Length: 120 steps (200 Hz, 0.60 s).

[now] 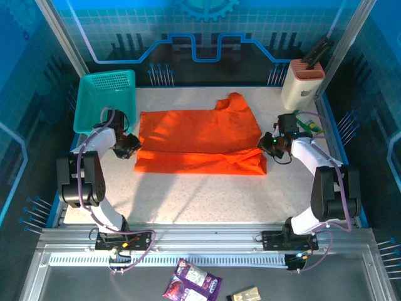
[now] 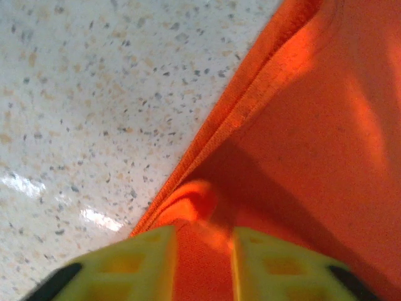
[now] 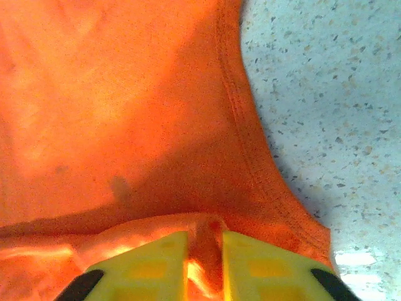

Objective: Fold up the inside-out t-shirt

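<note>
The inside-out t-shirt lies on the table as a wide orange band, folded over lengthwise, with one sleeve poking toward the back. My left gripper is at the shirt's left edge. In the left wrist view its yellow fingers stand apart, low over the shirt, and a strip of cloth runs through the gap of the left gripper. My right gripper sits at the shirt's right end. Seen from the right wrist, the right gripper stands slightly open with a small ridge of the shirt between its fingers.
A teal basket stands at the back left, close behind the left arm. A white holder with dark tools stands at the back right. Bare speckled tabletop stretches in front of the shirt. Snack packets lie below the rail.
</note>
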Tool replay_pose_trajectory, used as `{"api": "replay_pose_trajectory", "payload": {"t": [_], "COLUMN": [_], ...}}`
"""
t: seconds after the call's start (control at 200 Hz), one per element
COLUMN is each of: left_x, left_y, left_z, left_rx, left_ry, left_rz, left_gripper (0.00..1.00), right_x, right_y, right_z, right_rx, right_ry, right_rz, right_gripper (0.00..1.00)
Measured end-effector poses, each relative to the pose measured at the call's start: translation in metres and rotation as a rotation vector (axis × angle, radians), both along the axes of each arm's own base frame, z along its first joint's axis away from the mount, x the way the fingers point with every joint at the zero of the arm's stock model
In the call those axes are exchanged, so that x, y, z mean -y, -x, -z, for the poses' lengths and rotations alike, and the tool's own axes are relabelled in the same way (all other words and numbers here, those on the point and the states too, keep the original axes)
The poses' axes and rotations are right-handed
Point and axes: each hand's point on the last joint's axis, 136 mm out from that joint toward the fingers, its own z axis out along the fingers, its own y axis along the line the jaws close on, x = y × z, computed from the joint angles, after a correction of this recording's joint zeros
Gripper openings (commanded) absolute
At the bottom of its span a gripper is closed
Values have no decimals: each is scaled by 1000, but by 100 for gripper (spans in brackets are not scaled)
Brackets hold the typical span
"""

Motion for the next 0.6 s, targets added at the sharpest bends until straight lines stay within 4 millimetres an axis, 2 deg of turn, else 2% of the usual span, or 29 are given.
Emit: {"api": "replay_pose_trajectory", "payload": {"t": [0.095, 0.175, 0.28, 0.37, 0.48, 0.505, 0.525, 0.6], "left_x": [-1, 1, 17, 47, 88, 96, 103, 115], "left_y": [-1, -1, -2, -2, 8, 13, 17, 30], "left_z": [-7, -20, -41, -49, -40, -35, -30, -9], "left_rx": [16, 45, 100, 125, 107, 95, 79, 29], "left_ry": [-7, -11, -14, 3, 40, 50, 60, 76], "left_rz": [0, 6, 46, 118, 209, 226, 239, 261], "left_gripper": [44, 43, 41, 39, 39, 39, 39, 39], "right_x": [3, 0, -24, -54, -90, -97, -101, -111], "right_y": [1, 5, 14, 23, 36, 38, 40, 42], "right_z": [-5, -12, -24, -25, -14, -10, -6, 12], "right_rx": [3, 10, 33, 39, 17, 11, 1, -29], "right_ry": [25, 48, 48, 18, -45, -59, -75, -118], "right_rz": [-3, -19, -101, -191, -262, -274, -270, -258], "right_gripper": [42, 46, 53, 61, 68, 73, 80, 83]}}
